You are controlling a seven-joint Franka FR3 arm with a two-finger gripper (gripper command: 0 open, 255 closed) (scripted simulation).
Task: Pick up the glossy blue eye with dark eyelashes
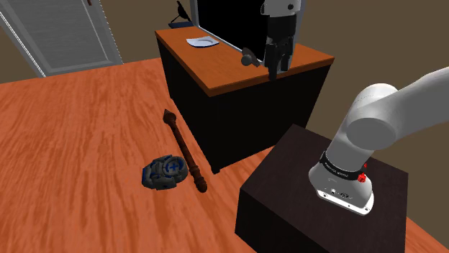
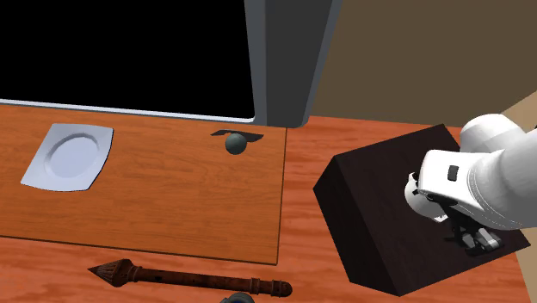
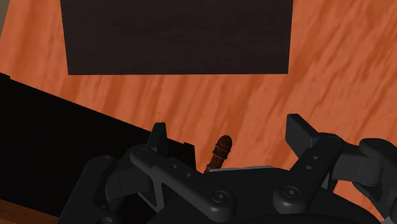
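**Pincer and target, side-by-side relation.** The pincer [image 1: 277, 66] is hanging with its fingers [image 3: 159, 137] spread and clasping nothing, by the edge of the worktop [image 1: 216, 72] that faces the stand [image 1: 302, 165]. In the wrist view it is looking past that edge to the orange floor [image 3: 331, 76]. The knobbed end of a brown staff [image 3: 222, 147] is showing between the open fingers, far below and untouched.

The eye [image 1: 249, 57], drawn as a dark bluish-grey ball with a black lash fringe, is resting on the worktop. It is sitting well away from the pincer, toward the shoulder view's left. In the second exterior view the lashes are running crosswise along the ball's far side.

Judged from this, the coming move is calling for a long shift toward the ball. A descent would then follow, with the fingers straddling the ball. A white plate [image 1: 202, 42] is lying well apart, farther along the worktop.
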